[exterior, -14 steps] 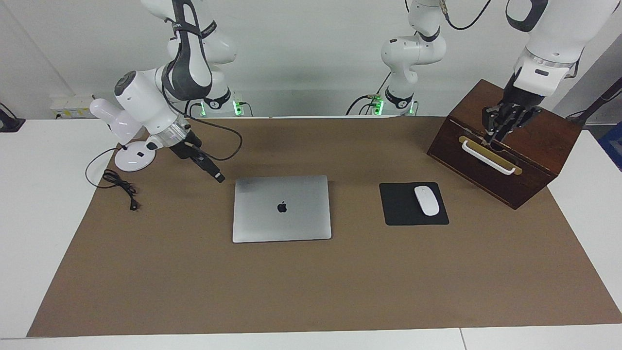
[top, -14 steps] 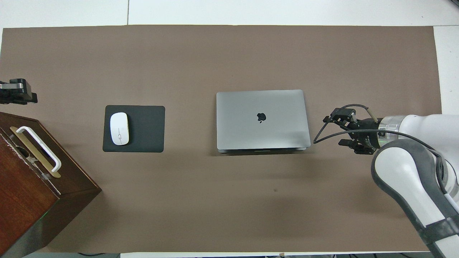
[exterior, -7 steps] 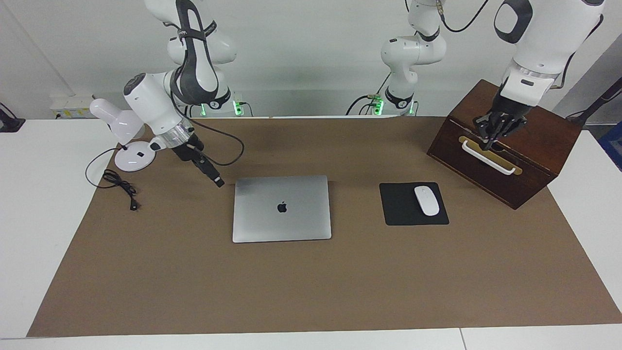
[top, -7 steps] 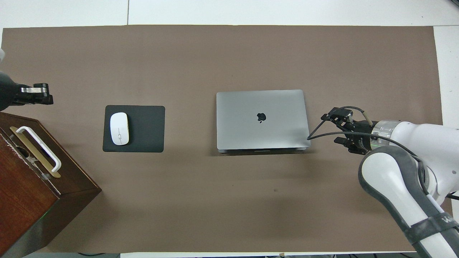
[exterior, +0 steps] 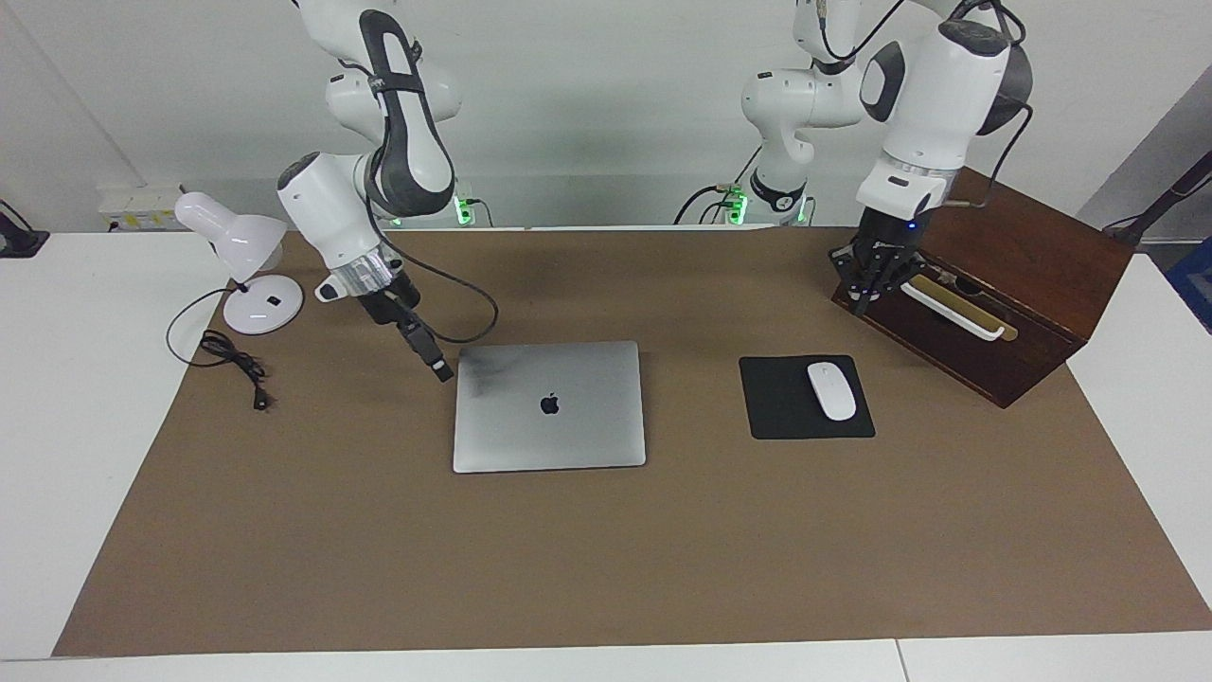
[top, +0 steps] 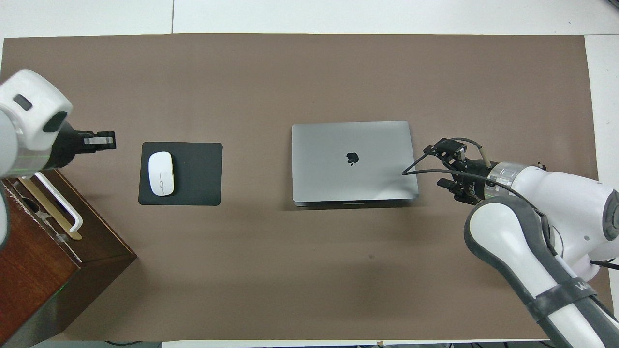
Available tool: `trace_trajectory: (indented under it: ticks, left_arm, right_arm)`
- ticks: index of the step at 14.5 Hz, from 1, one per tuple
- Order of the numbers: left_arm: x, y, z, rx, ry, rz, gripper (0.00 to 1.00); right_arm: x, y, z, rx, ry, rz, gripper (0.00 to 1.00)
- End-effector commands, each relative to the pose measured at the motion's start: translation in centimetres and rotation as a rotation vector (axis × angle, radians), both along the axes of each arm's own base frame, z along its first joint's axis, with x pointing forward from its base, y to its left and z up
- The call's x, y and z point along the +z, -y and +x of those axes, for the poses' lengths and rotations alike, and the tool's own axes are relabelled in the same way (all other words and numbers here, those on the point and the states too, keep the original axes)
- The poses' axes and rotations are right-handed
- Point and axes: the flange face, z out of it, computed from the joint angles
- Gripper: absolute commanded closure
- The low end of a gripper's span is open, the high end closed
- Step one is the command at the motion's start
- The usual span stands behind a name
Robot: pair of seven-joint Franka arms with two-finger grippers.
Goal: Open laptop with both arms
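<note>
Both arms nearer closed laptop [exterior: 549,405] on brown mat [exterior: 606,549], white-walled room.

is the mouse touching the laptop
Apart. The facing view shows the mouse on its black pad, with bare brown mat between pad and laptop.

The left gripper [exterior: 866,294] has come down near the wooden box, closed its fingers and now hangs by the box's corner nearest the mouse pad [exterior: 805,397]. The right gripper [exterior: 442,371] has swung in to the laptop's [exterior: 549,405] corner.
</note>
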Motion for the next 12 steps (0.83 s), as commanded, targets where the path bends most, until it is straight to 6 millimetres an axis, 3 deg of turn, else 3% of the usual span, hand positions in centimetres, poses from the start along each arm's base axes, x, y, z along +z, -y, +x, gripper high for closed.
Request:
trace_trajectory:
  ticks: [1, 10, 12]
  left_arm:
    - [-2.2, 1.1, -3.5, -0.039, 0.049, -0.012, 1.00]
    - [-11.6, 7.7, -8.6, -0.185, 0.241, -0.070, 1.00]
    - [-13.4, 9.1, -9.3, -0.219, 0.271, -0.083, 1.00]
  right_arm:
    - [-0.5, 0.2, 0.1, -0.014, 0.013, 0.002, 0.02]
    - [-5.0, 1.4, 1.1, -0.039, 0.060, 0.042, 0.02]
    - [-5.9, 0.3, 1.2, -0.032, 0.084, 0.050, 0.02]
